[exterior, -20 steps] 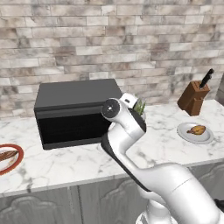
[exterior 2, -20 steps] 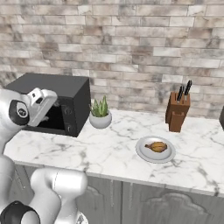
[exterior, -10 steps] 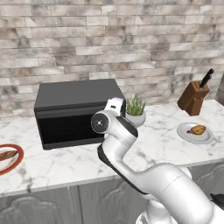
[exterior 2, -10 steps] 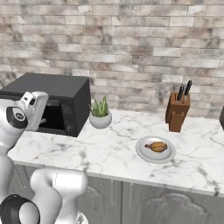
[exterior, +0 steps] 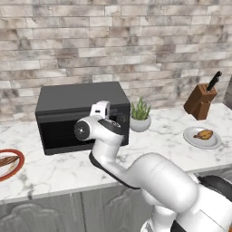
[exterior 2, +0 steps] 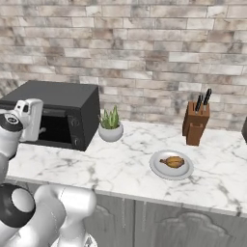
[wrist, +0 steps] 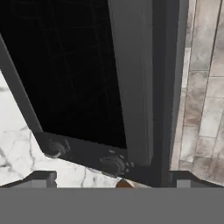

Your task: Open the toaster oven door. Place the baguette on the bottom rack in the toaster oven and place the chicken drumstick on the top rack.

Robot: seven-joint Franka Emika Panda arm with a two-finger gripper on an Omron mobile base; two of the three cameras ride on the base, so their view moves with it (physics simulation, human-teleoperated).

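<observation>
The gripper (exterior: 100, 110) hangs with jaws spread wide, holding nothing — the toaster oven door (wrist: 65, 74) is shut just ahead. Well off to its right sits the chicken drumstick (exterior 2: 172, 161).

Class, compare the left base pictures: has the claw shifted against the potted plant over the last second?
Yes. The claw has swung left, away from the potted plant, across the toaster oven front.

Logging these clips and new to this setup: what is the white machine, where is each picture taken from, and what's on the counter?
It is a white robot arm on a mobile base. Two pictures come from cameras behind it, left and right. The third looks along its hand, close to the shut door. On the counter: the oven, a plant, a knife block, a drumstick on a plate, and a baguette on another. The jaws stand open, holding nothing.
</observation>
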